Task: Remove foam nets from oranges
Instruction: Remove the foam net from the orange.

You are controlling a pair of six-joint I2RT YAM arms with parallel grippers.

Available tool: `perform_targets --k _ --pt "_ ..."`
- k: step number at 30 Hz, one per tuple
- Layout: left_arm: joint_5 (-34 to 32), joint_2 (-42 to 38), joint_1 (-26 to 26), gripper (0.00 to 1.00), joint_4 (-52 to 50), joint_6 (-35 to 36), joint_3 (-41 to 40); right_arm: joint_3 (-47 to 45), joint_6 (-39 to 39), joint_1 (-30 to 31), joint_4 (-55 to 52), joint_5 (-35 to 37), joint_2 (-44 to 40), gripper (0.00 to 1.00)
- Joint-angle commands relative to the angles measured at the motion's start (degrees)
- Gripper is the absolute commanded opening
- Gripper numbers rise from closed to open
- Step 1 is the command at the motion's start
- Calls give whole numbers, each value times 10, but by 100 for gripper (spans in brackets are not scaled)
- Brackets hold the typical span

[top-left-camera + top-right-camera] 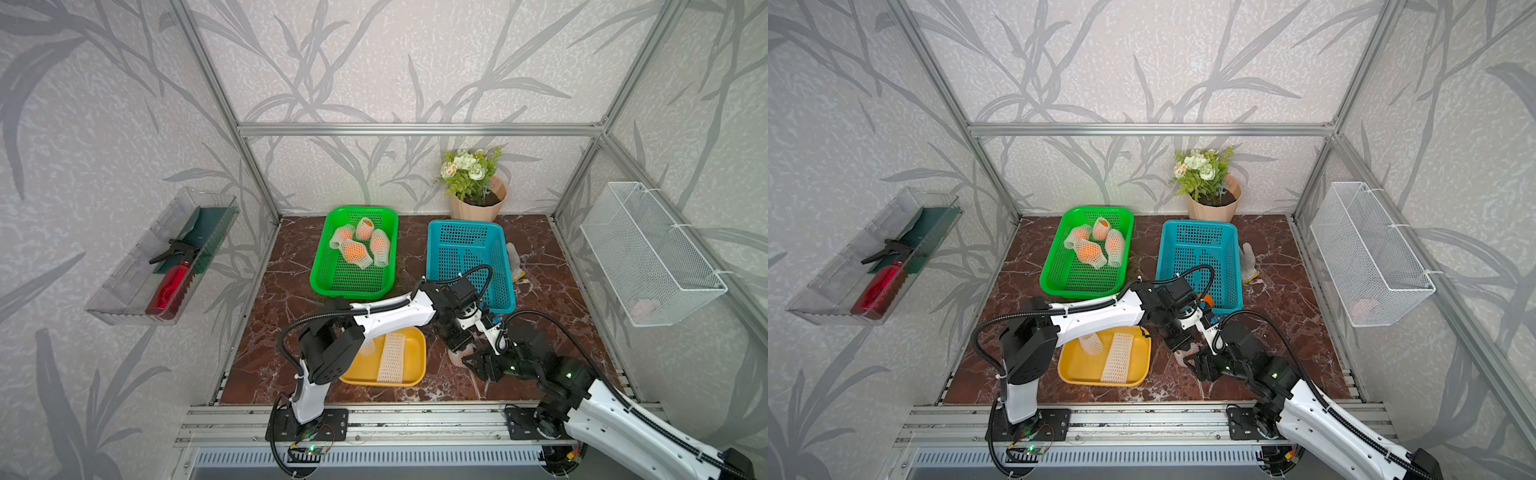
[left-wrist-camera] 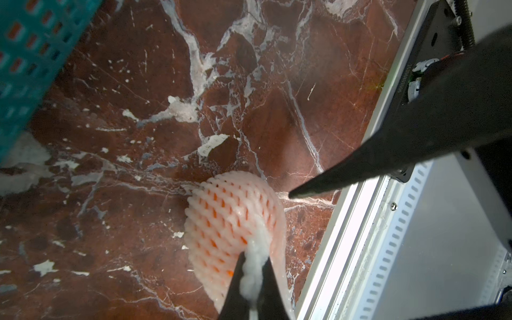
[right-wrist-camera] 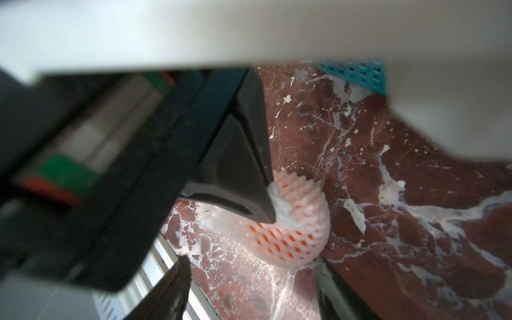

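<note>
The netted orange (image 2: 221,219) is on or just above the bench (image 2: 138,83), beside the yellow tray (image 1: 363,368). The left pincer (image 2: 253,271) is pressed together on the foam net (image 2: 256,249) at its bunched upper end, with the net's long axis running up into it. The right pincer (image 3: 250,260) is spread, tips flanking the fruit from the near side; judged nearer for gripping it. The green basket (image 1: 353,278) holds four netted oranges (image 1: 357,249); the yellow tray holds two empty nets (image 1: 390,357); the blue basket (image 1: 461,237) is partly hidden, contents unclear.
</note>
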Motion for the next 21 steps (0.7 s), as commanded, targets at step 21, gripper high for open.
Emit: perform_targets --k 21 --pt "133 18 50 0 19 -62 -14 -103 22 81 134 153 -52 70"
